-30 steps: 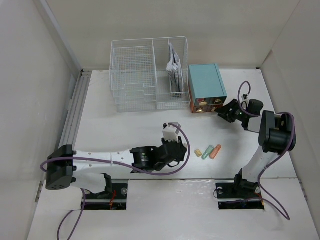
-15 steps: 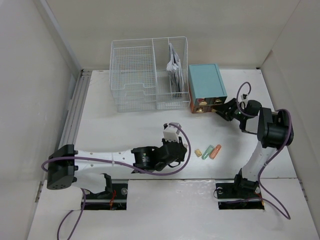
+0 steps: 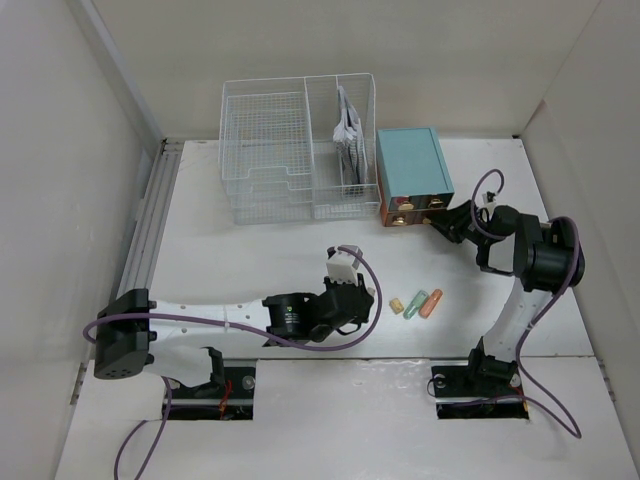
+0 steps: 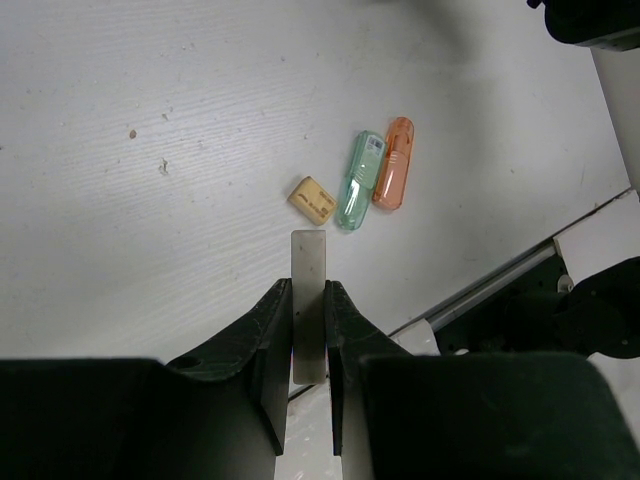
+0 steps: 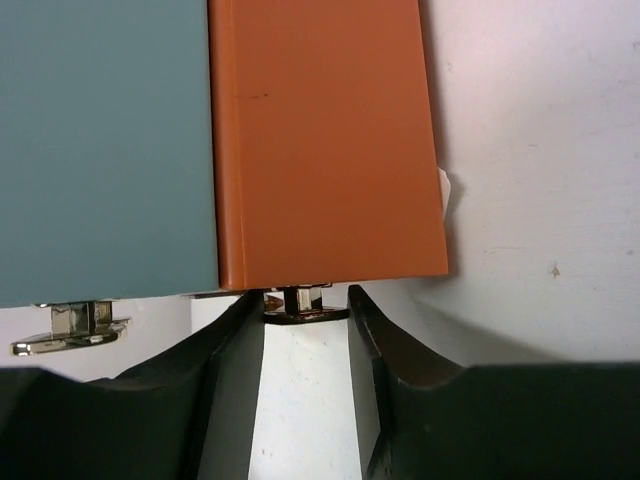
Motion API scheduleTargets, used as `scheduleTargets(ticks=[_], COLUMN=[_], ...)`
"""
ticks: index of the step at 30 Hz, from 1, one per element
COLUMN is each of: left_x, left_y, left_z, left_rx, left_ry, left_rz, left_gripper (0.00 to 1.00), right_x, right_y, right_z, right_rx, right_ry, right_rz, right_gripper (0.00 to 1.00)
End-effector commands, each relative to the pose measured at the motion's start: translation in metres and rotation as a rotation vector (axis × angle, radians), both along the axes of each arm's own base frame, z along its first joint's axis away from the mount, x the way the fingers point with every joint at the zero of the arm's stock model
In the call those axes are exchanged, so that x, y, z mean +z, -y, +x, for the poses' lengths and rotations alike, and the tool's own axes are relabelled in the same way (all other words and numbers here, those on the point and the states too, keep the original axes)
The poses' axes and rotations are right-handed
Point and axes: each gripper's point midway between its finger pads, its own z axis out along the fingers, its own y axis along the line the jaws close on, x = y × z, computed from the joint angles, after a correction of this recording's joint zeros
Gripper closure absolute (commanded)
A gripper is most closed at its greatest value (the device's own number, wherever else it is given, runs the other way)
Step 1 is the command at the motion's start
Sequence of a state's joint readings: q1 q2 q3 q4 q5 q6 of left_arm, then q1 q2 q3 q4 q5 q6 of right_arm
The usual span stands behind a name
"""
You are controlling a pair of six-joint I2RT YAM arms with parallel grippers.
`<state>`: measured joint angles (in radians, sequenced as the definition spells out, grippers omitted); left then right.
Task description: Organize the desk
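The white desk [image 3: 250, 250] carries a teal drawer box [image 3: 412, 170] at the back right. My right gripper [image 3: 445, 222] is at the box's front. In the right wrist view its jaws [image 5: 305, 330] press both sides of the metal handle [image 5: 305, 305] of the orange drawer [image 5: 320, 140]. My left gripper [image 3: 345, 275] hovers mid-desk, shut on a thin white flat piece [image 4: 308, 260]. Just beyond its tips lie a tan eraser [image 4: 313, 200], a green capsule-shaped case [image 4: 358, 180] and an orange one [image 4: 393, 176].
A white wire-mesh rack [image 3: 295, 150] stands at the back, left of the drawer box, with a grey striped cloth in its right section. A second metal handle [image 5: 70, 330] shows under the teal front. Walls close in on both sides.
My right gripper has moved left up to the drawer box and its jaws have narrowed round the orange drawer's handle. The left arm and its white piece have stayed put.
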<state>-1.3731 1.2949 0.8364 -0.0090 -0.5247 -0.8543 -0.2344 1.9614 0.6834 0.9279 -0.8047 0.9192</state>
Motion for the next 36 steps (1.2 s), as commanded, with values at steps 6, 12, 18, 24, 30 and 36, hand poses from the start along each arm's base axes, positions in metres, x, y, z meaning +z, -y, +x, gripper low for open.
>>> scheduleTargets(ticks=[6, 12, 18, 24, 30, 36], left_x=[0.02, 0.023, 0.027, 0.031, 0.031, 0.038], left_y=[0.008, 0.008, 0.008, 0.009, 0.012, 0.014], left_z=[0.003, 0.003, 0.003, 0.005, 0.006, 0.007], left_rx=[0.008, 0.008, 0.004, 0.004, -0.001, -0.004], left_ry=[0.02, 0.022, 0.028, 0.045, 0.049, 0.057], left_rz=[-0.044, -0.053, -0.05, -0.046, -0.032, -0.036], left_gripper=[1.0, 1.0, 1.0, 1.0, 1.0, 1.0], right_x=[-0.001, -0.012, -0.029, -0.035, -0.034, -0.033], right_y=[0.002, 0.004, 0.001, -0.001, -0.002, 0.002], right_z=[-0.006, -0.034, -0.063, -0.09, -0.107, -0.124], right_rx=[0.005, 0.071, 0.187, 0.264, 0.3, 0.314], right_ry=[0.042, 0.001, -0.083, -0.197, -0.259, -0.316], right_rz=[-0.023, -0.09, -0.145, -0.164, -0.193, -0.256], right_gripper=[0.63, 0.63, 0.63, 0.63, 0.63, 0.63])
